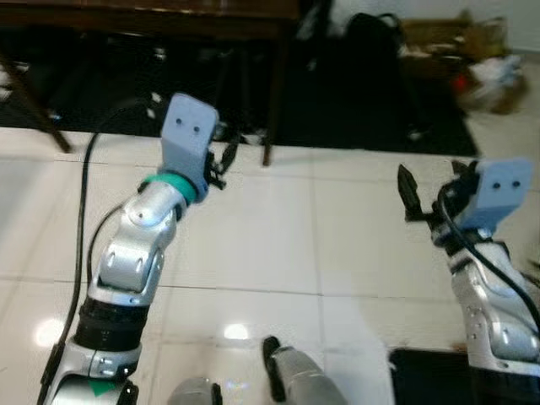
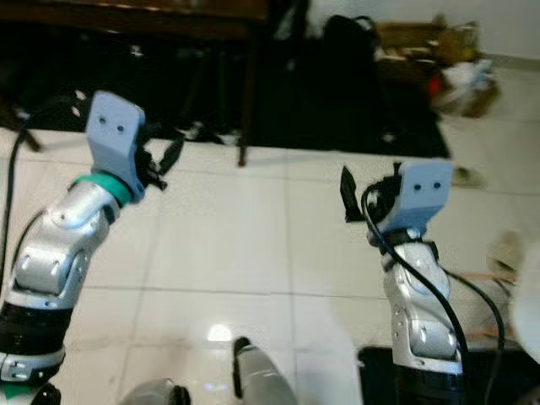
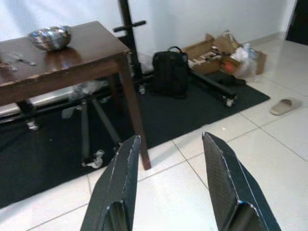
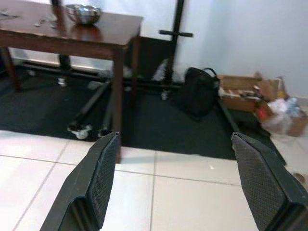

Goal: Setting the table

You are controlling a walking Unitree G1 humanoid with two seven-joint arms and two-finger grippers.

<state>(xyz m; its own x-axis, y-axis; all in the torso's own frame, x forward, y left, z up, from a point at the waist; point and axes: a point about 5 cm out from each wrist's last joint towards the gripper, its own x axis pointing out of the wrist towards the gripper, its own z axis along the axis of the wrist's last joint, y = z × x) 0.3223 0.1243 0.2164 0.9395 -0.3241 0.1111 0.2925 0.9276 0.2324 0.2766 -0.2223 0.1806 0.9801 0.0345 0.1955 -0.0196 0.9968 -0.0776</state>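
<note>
Metal bowl (image 4: 83,13) on table (image 4: 110,33), well beyond right hand (image 4: 178,192).

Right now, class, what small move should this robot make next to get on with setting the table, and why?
Probably step forward toward the wooden table. Both the left gripper and right gripper are open, holding nothing, over bare tiles, while the metal bowl and cutlery sit out of reach.

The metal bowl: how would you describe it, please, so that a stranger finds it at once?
Find the dark brown wooden table standing on the black mat by the white wall. The metal bowl sits on the tabletop near one corner. It is the round, shiny silver thing; the small cutlery beside it lies flat.
</note>
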